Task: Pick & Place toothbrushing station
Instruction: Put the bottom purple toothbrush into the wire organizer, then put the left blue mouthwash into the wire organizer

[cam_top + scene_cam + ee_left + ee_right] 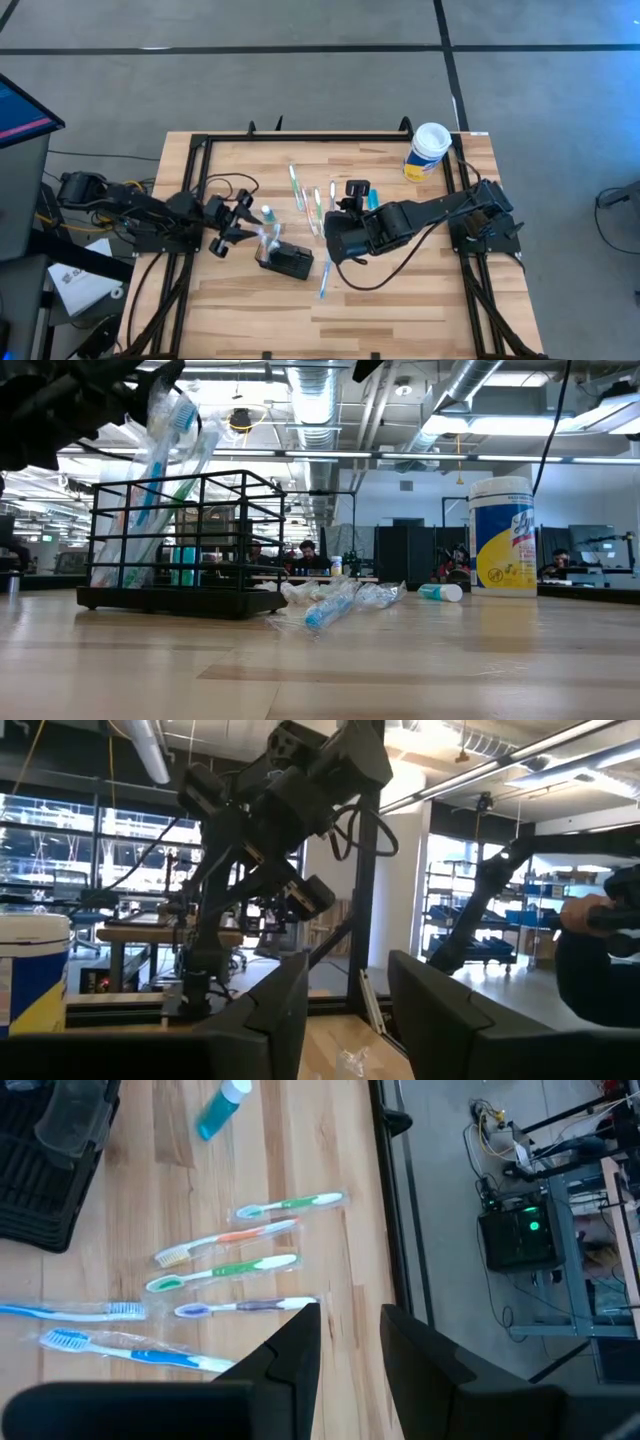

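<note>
Wooden slatted tabletop [400,290] inside a black frame, grey floor around it, an open workshop beyond. Item: toothbrushing station [287,261], a low black wire rack, left of the table's centre toward the near edge, already carrying wrapped toothbrushes standing tilted in it (best seen in the low view, station at [180,545]). Item: loose wrapped toothbrushes [310,200], scattered just right of and beyond the station; the right wrist view shows several lying roughly parallel [230,1270], none touching the rack. Item: small blue tube [372,200], near the right arm. Item: white-lidded yellow-and-white canister [427,150], far right corner, well apart from the work. Left gripper [232,228] sits just left of the station, close to the standing brushes, jaws spread with nothing seen between them in its wrist view. Right gripper [350,1345] hovers over the loose brushes at table centre, jaws likewise spread and empty. Judged step: left arm pulling back from the station. Handling note: descend squarely over one handle's middle, fingers across its length, avoiding neighbouring wrappers; the crinkled plastic looks slippery, so close firmly before lifting, then tip the brush upright into a free cell.
</note>
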{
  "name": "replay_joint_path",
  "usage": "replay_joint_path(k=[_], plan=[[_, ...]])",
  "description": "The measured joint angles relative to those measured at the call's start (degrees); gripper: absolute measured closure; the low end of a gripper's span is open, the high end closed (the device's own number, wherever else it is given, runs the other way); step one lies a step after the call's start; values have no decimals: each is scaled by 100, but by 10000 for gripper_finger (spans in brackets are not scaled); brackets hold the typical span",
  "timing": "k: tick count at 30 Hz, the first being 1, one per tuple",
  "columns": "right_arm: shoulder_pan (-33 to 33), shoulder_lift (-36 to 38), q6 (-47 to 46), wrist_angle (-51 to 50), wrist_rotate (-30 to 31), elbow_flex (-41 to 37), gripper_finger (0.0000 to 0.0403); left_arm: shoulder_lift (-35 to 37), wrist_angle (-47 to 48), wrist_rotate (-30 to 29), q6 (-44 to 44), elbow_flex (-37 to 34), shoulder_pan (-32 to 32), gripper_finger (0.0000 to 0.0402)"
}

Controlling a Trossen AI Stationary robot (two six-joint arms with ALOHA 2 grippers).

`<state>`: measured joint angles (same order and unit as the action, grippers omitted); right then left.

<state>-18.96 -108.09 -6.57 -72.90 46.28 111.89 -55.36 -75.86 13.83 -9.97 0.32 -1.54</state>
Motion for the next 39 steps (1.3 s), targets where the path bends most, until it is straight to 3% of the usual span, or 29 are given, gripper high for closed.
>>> replay_joint_path(k=[8, 17, 29, 39], plan=[[0, 0, -11, 2, 0, 1, 305, 143, 13, -48, 98, 0, 123, 262], [-2, 0, -39, 0, 0, 1, 305, 156, 99, -233, 88, 0, 1121, 263], [-2, 0, -55, 2, 0, 1, 305, 154, 1798, -440, 130, 0, 2201, 263], [-2, 0, -55, 6, -2, 1, 305, 154, 3075, -552, 675, 0, 2273, 263]])
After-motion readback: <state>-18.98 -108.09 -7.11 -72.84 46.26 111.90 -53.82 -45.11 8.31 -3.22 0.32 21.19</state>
